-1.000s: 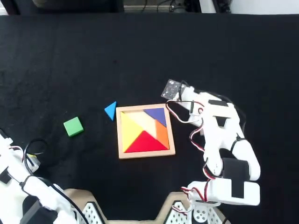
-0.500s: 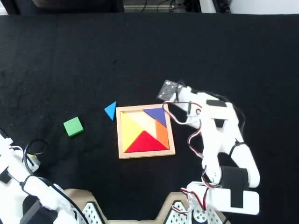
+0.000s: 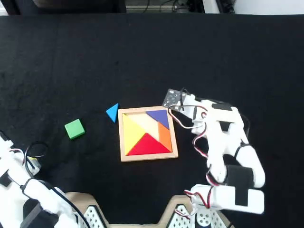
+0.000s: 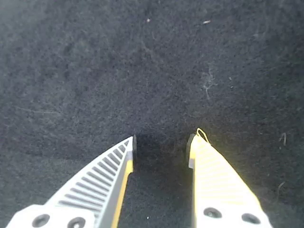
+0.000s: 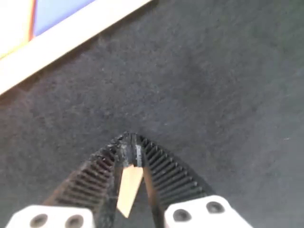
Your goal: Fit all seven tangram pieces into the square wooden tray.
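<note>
High view: the tray (image 3: 148, 156) is partly filled; blue triangle (image 3: 112, 113) just beside it, green square (image 3: 74, 128) farther off. Right hand (image 5: 129, 138), pressed together, near the tray; left hand (image 4: 161, 142) apart. Next, probably: grasp the triangle.

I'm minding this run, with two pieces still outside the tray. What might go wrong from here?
The right gripper, shut, sits close by the tray corner; moving off, it may knock the tray and jog the seated pieces. The blue triangle lies close by the tray's rim, so a grasp may catch the rim. The green square lies farther off, perhaps beyond that arm's reach.
</note>
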Tool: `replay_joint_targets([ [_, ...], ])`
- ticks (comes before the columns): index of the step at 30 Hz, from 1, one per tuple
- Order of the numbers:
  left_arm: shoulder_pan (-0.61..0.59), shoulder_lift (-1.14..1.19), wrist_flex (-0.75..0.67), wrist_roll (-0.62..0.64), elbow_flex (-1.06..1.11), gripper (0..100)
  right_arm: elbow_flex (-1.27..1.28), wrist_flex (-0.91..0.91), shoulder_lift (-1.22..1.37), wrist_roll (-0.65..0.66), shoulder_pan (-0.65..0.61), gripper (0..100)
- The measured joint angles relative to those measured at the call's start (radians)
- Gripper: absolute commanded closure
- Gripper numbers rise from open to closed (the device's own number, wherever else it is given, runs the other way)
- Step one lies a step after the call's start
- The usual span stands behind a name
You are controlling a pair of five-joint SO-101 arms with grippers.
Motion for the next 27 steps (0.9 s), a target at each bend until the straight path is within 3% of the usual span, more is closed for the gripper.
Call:
replay_joint_targets([
  [20, 0.0, 0.0, 0.0, 0.0, 0.0, 80, -0.021, -0.061, 0.043, 0.032, 0.16, 98.8],
  [23, 0.0, 0.0, 0.0, 0.0, 0.0, 80, -0.02, -0.061, 0.023, -0.066, 0.157, 98.8],
  [27, 0.0, 0.0, 0.0, 0.0, 0.0, 80, -0.02, 0.0, -0.12, -0.315, 0.109, 98.7],
])
